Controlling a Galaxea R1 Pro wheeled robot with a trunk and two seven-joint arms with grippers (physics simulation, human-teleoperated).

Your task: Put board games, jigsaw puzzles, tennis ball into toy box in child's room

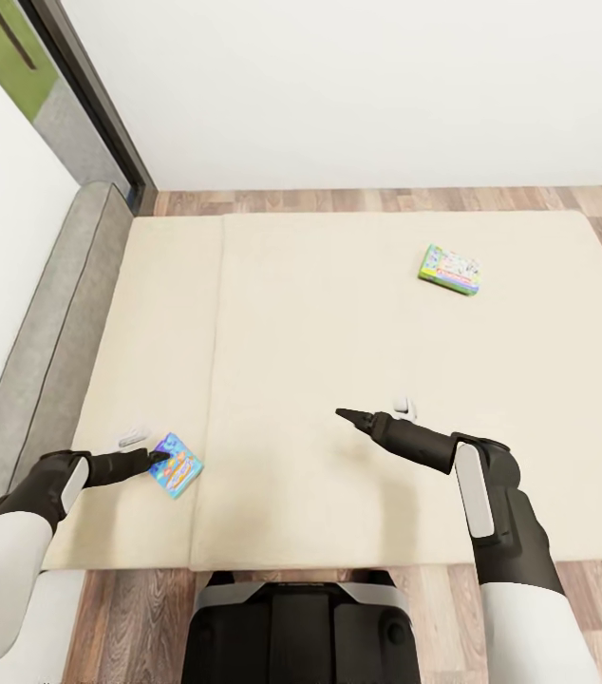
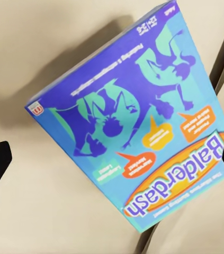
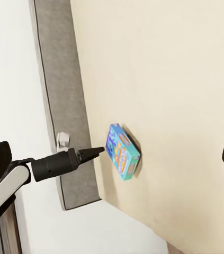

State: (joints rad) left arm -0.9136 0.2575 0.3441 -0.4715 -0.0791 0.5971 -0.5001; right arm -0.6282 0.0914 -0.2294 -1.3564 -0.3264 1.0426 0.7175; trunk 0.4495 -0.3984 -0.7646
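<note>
Bed [image 1: 339, 332]: left pincer [image 1: 160, 458] over blue game [image 1: 177, 465].

Your head camera looks steeply down from above the robot's trunk onto the beige bed [image 1: 339, 313], facing the far white wall, with the grey headboard [image 1: 49, 323] along the left. Your left wrist camera sits very close over the blue board game [image 2: 138, 127], looking almost straight down onto its lid. Your right wrist camera stands well back, looking across the mattress toward the headboard [image 3: 64, 95], and takes in that same blue box [image 3: 123, 152] and the left gripper [image 3: 93, 153]. All three views share the box; the head view has it near the bed's front left [image 1: 177, 465].
</note>
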